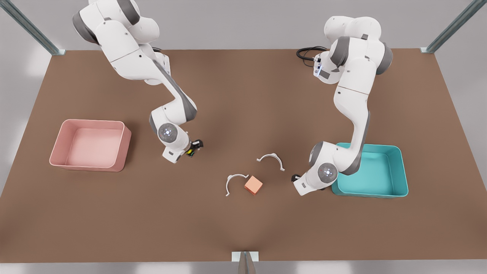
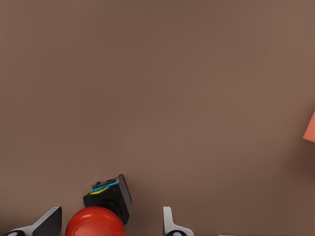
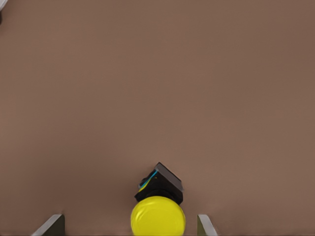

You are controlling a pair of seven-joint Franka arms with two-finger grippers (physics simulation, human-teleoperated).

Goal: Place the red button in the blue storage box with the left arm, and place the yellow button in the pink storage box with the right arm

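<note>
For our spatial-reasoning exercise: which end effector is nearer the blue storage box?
Left. The left end effector sits just beside the blue storage box; the right end effector is far off, nearer the pink storage box.

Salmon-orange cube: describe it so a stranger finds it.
On the brown table, look between the pink storage box and blue storage box, nearer the blue one. Beside two white curved clips sits the salmon-orange cube, the only blocky solid piece.

There are no words, numbers, labels or signs to read on anything here.
</note>
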